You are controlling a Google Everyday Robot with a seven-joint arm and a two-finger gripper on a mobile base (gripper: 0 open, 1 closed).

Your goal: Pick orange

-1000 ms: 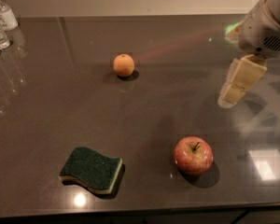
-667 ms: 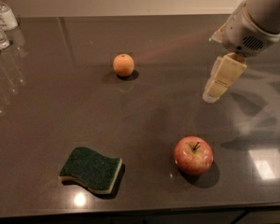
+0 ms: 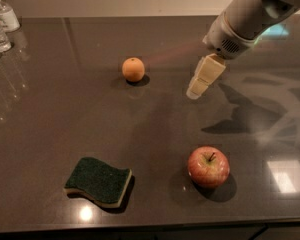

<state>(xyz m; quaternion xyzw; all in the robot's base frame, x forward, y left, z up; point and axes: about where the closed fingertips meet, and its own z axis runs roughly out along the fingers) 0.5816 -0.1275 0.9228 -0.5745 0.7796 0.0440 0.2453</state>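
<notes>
The orange (image 3: 133,69) is a small round pale-orange fruit resting on the dark table (image 3: 50,114), left of centre and toward the back. My gripper (image 3: 196,90) hangs from the pale arm that comes in from the upper right. It is above the table, to the right of the orange and more than a hand's width from it, and holds nothing that I can see.
A shiny red apple (image 3: 208,166) with a stem sits at the front right. A green sponge (image 3: 98,180) lies at the front left. Clear plastic bottles (image 3: 0,21) stand at the back left corner. The table's front edge runs along the bottom.
The arm and gripper have moved left and a little lower, from the right edge toward the orange. The orange, apple and sponge have not moved.
</notes>
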